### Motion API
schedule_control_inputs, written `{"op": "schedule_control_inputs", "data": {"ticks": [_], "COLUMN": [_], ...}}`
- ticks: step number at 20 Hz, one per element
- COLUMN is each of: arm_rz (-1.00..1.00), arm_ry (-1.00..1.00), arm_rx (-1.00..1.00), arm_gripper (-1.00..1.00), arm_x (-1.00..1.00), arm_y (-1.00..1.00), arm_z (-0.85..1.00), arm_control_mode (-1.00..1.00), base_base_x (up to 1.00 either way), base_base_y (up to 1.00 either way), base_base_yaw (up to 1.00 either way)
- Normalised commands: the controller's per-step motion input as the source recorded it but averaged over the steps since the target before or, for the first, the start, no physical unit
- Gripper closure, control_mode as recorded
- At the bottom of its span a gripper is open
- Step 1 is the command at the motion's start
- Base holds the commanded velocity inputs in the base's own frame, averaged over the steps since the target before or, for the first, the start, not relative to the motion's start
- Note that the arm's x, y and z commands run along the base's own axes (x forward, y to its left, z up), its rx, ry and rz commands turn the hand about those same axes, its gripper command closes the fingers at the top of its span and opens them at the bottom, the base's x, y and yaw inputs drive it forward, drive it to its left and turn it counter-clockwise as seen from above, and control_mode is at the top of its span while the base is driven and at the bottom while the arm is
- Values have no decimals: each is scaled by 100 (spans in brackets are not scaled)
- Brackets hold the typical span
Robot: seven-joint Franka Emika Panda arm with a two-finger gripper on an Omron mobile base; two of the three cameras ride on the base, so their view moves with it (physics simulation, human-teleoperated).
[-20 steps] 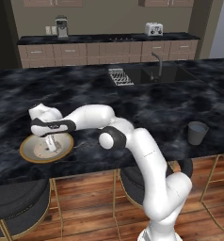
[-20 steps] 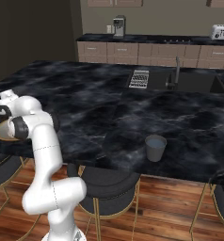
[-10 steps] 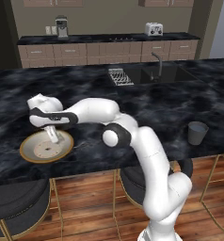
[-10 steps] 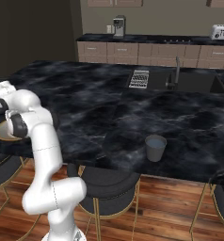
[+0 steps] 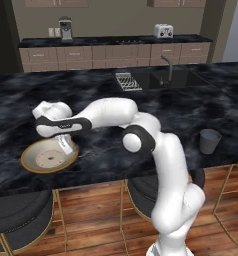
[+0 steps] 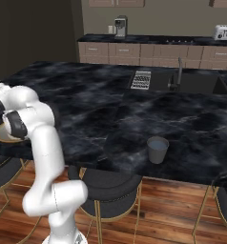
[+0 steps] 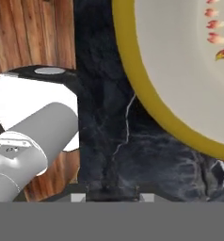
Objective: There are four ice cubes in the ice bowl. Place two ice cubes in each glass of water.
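Note:
The ice bowl [image 5: 43, 159], tan-gold rimmed and cream inside, lies near the counter's front left edge. Its rim [image 7: 151, 106] curves across the hand view, with small red marks on the cream inside. My gripper [image 5: 66, 146] hangs just above the bowl's right rim, pointing down. Its two fingertips [image 7: 78, 197] barely rise at the bottom, a narrow gap apart over dark counter, and I faintly make out a clear ice cube between them but none in the bowl. One glass of water [image 5: 209, 141] [image 6: 157, 149] stands far to the right by the front edge. In the right base view my arm hides most of the bowl [image 6: 2, 137].
The black marble counter [image 5: 156, 107] stretches wide between bowl and glass. A sink with faucet [image 5: 166, 70] and a dish rack [image 5: 127, 81] sit at the back. Dark stools [image 5: 16, 215] stand below the front edge, over the wooden floor.
The gripper has risen out of the middle of the bowl and moved right, to above its right rim. The bowl and the glass have stayed in place.

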Motion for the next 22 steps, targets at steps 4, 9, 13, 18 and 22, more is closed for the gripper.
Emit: {"op": "schedule_control_inputs", "data": {"ticks": [4,9,13,18,22], "arm_rz": [-11,-17,-28,-35,-33], "arm_ry": [-13,-10,-2,0,0], "arm_rx": [-1,-1,-5,-4,-2], "arm_gripper": [100,100,100,100,100], "arm_x": [-4,12,1,7,11], "arm_y": [-100,-99,-99,-100,-100], "arm_z": [38,59,45,49,45], "arm_control_mode": [-100,-100,-100,-100,-100], "base_base_x": [0,0,0,0,0], "base_base_y": [0,0,0,0,0], "base_base_yaw": [0,0,0,0,0]}}
